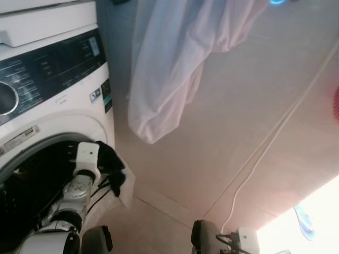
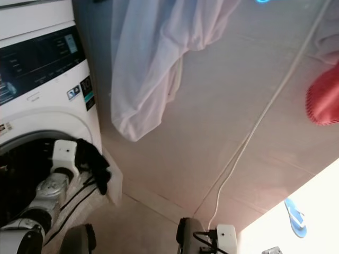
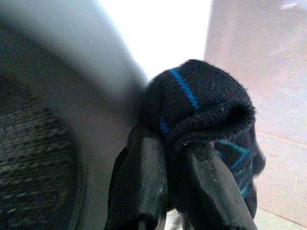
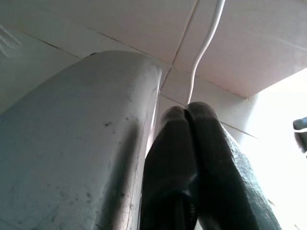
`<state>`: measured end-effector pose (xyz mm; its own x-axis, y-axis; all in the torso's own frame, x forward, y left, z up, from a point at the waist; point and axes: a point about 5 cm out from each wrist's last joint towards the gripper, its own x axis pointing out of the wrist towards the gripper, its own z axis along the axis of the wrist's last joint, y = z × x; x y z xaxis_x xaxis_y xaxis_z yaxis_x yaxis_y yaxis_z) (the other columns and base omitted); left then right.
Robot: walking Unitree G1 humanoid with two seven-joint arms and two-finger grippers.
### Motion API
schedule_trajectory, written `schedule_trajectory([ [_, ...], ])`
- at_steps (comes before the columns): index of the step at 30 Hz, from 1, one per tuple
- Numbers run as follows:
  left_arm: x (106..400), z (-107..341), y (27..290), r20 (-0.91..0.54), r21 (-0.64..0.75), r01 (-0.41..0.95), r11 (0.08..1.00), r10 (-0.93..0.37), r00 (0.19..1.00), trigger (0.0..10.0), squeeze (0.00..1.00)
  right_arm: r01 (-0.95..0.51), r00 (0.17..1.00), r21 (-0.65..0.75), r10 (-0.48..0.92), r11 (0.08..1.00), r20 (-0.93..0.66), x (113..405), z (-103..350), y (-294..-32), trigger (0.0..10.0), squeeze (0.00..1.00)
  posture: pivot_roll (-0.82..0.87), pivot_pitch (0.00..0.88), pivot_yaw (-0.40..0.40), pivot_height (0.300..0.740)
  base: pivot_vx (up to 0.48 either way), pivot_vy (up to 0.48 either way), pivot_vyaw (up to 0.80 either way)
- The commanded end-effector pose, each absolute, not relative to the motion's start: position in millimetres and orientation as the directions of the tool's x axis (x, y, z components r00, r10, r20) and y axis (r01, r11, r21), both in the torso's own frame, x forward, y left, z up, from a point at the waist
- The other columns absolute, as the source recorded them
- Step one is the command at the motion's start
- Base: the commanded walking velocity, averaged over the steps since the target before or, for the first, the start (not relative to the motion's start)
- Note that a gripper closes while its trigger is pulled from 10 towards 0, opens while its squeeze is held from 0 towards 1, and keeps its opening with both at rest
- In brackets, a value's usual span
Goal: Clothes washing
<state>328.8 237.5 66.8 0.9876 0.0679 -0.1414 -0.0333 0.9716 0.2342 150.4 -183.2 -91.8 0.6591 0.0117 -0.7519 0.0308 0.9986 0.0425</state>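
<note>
— Black sock (image 3: pixel 201 115), blue stripes: where is it held?

— Between the fingers of the left gripper (image 1: pixel 108 164), which are clamped on its bunched end. The remainder hangs down below the fingers, so its long axis runs roughly vertical.

— Position relative to the washer (image 1: pixel 47 100)?

— The gripper is at the right-hand edge of the round door opening, just beside the rim. The dark drum (image 1: pixel 37 180) lies to the left of the sock and farther in. Judgement: the coming move is a leftward carry into the opening, followed by release.

— Which arm is nearer?

— The left. The right gripper (image 4: pixel 189 158) hangs low and idle, fingers pressed together on nothing, well apart from the washer.

— Obstructions?

— A pale cloth (image 1: pixel 124 190) sits at the rim's lower right, just beside the sock; a white garment (image 1: pixel 169 63) hangs above, well apart.
</note>
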Motion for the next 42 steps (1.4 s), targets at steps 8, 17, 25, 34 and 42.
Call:
schedule_trajectory([
  [8,330,68,233,-0.133,0.231,-0.020,0.973,0.052,0.990,10.0,0.00,-0.014,0.575,0.086,0.079,0.996,-0.815,128,-103,-165,10.0,0.00,0.18,0.000,-0.131,0.497,0.000,0.288,0.00],
  [17,313,60,267,-0.146,0.167,-0.215,0.962,0.240,0.960,10.0,0.00,-0.013,0.574,0.086,0.078,0.996,-0.815,128,-103,-165,10.0,0.00,0.18,0.000,-0.128,0.497,0.000,0.277,0.00],
  [25,297,47,275,-0.162,0.190,-0.245,0.951,0.277,0.947,10.0,0.00,-0.014,0.574,0.085,0.078,0.996,-0.815,128,-103,-165,10.0,0.00,0.18,0.000,-0.124,0.497,0.000,0.273,0.00],
  [34,294,48,287,-0.169,0.132,-0.383,0.914,0.402,0.900,10.0,0.00,-0.016,0.574,0.084,0.078,0.996,-0.815,128,-103,-165,10.0,0.00,0.18,0.000,-0.124,0.497,0.000,0.330,0.00],
  [42,298,50,284,-0.162,0.130,-0.375,0.918,0.393,0.905,10.0,0.00,-0.015,0.575,0.084,0.078,0.996,-0.815,128,-103,-165,10.0,0.00,0.18,0.000,-0.123,0.497,0.000,0.347,0.00],
])
